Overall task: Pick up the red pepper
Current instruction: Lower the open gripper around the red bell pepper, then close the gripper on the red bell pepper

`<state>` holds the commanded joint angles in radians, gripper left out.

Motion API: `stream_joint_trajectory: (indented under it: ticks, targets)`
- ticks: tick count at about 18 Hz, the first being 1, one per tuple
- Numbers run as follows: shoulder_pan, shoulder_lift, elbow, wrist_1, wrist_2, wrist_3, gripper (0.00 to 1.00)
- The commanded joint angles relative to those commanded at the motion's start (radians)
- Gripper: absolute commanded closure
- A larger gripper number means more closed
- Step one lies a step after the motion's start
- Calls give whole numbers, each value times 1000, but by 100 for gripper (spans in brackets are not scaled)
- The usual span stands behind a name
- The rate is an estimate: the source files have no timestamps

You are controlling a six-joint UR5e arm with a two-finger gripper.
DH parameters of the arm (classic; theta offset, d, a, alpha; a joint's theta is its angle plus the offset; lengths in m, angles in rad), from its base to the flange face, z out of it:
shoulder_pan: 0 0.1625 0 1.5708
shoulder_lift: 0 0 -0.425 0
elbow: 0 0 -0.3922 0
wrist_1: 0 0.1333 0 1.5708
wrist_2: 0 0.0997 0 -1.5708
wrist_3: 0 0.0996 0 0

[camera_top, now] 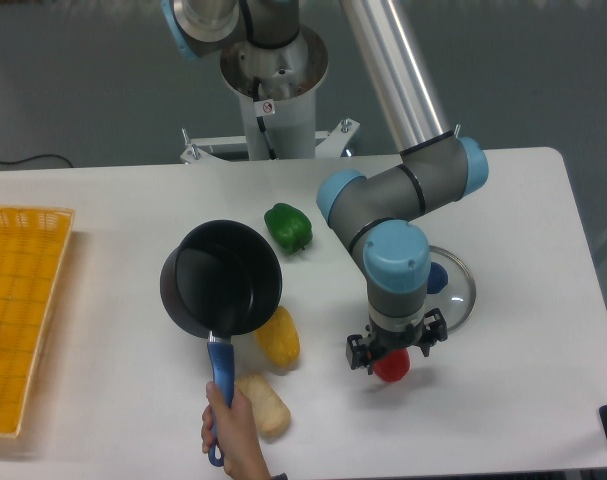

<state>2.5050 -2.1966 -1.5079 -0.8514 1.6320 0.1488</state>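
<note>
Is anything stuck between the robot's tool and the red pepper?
No, nothing visible is in the way. The tool is right on top of the red pepper, its fingers on either side. The yellow pepper lies off to one side.

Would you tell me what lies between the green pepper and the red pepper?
In the camera view, the robot's arm crosses between the green pepper and the red pepper.

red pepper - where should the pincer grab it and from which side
Grip the red pepper across its rounded body, coming straight down from above. It sits free on the table, and the pincer already hangs directly over it. Its stem is hidden, so the body seems safer.
</note>
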Motion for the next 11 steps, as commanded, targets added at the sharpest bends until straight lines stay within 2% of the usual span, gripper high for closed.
stream_joint_trajectory:
  ticks: [8, 9, 11]
  targets:
    - [-5, -3, -17, 0, 14, 0, 0]
    - [-5, -5, -18, 2, 18, 0, 1]
    - [-5, -8, -21, 3, 28, 1, 11]
